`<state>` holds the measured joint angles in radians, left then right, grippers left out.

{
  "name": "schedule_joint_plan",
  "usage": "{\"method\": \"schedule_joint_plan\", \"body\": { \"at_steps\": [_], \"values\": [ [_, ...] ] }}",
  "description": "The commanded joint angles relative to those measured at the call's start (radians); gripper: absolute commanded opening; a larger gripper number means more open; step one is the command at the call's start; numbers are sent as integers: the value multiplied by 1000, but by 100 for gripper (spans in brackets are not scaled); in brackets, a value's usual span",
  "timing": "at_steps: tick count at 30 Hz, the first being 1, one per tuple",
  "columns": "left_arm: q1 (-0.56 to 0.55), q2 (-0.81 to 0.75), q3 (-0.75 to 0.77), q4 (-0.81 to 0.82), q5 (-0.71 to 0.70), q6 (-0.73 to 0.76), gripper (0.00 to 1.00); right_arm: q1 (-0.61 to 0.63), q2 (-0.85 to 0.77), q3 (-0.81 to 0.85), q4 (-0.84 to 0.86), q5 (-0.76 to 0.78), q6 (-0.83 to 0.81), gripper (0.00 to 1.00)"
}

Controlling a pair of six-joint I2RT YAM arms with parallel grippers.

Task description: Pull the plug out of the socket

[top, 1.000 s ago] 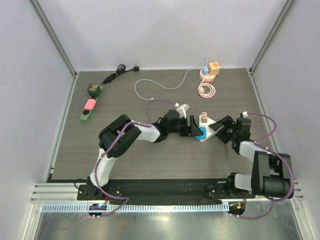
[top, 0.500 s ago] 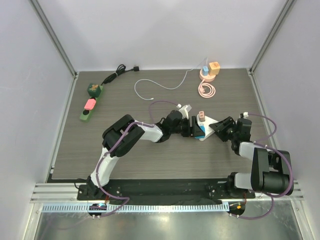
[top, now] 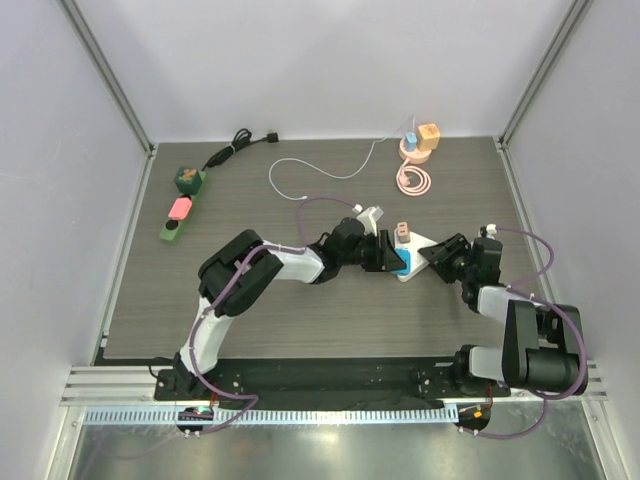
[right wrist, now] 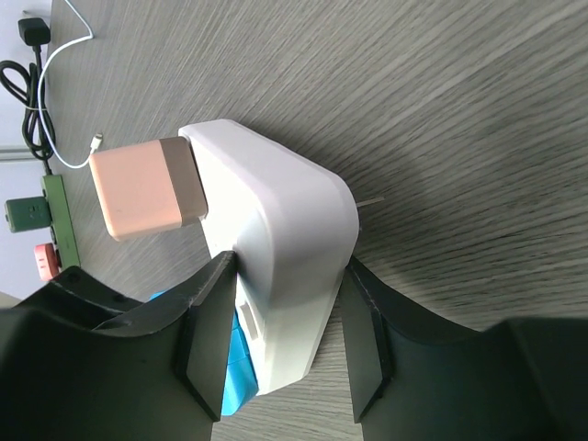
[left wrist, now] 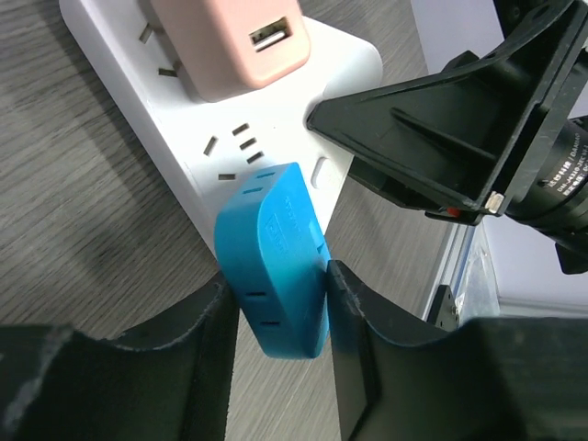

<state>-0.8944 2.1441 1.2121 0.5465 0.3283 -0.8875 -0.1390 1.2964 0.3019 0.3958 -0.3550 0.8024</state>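
Observation:
A white socket block (top: pixel 419 249) lies at mid-table, with a blue plug (top: pixel 401 264) in its near end and a pink plug (top: pixel 403 233) in its far end. My left gripper (top: pixel 390 256) comes in from the left and is shut on the blue plug (left wrist: pixel 276 257), one finger on each flat side. From the right, my right gripper (top: pixel 432 258) is shut on the socket block (right wrist: pixel 276 220), its pads against both sides. The right wrist view shows the pink plug (right wrist: pixel 147 188) and a sliver of the blue plug (right wrist: pixel 234 372). In the left wrist view the socket block (left wrist: pixel 220 110) carries the pink plug (left wrist: pixel 230 37).
A green power strip (top: pixel 178 208) with plugs lies at the left, beside a black cable (top: pixel 238 143). A white cable (top: pixel 300 170) loops across the back. A pink coiled cable (top: pixel 414 181) and small chargers (top: pixel 420 140) sit at the back right.
The left jaws have narrowed onto the blue plug. The right jaws have narrowed onto the socket block, which has shifted slightly to the left.

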Motion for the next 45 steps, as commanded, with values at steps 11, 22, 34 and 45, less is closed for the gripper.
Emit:
{"method": "schedule_joint_plan", "body": {
  "at_steps": [11,22,34,45],
  "values": [
    [-34,-72,20,-39,-46,96,10,62,-20,2,-71,117,-75,18],
    [-38,-101,-37,145,6,65,0,78,53,16,-40,143,-62,9],
    [-40,-213,-275,673,-46,7,0,262,41,71,-207,515,-56,1],
    [-38,-211,-315,995,95,-25,0,276,34,68,-253,634,6,1]
  ]
}}
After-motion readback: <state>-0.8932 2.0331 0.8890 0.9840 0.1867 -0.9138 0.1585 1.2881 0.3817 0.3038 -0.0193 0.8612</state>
